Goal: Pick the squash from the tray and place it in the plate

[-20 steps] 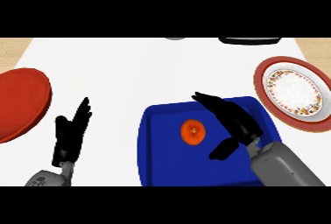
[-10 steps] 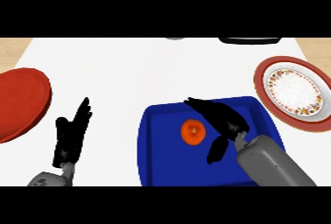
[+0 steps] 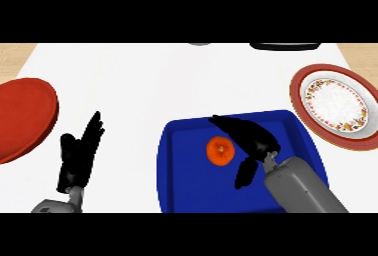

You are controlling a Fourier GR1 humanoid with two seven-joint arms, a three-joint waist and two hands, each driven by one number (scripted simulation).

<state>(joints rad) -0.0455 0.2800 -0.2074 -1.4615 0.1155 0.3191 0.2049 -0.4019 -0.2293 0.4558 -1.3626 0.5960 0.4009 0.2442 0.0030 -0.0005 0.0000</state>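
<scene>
An orange squash [image 3: 220,151] lies in the middle of the blue tray [image 3: 184,180]. My right hand [image 3: 249,139] is over the tray just right of the squash, open, fingers stretched past its far side and thumb pointing down on its near side; whether it touches the squash is unclear. The white plate with a red, patterned rim [image 3: 336,105] sits at the right edge of the counter. At the lower left my left hand [image 3: 80,156] rests open on the counter, fingers up.
A plain red plate [image 3: 22,117] lies at the left edge, beyond the left hand. Dark objects [image 3: 284,46] and a grey one [image 3: 199,44] show at the counter's far edge.
My right hand has moved left across the tray and now stands close beside the squash. The squash, the plates and the left hand have not moved.
</scene>
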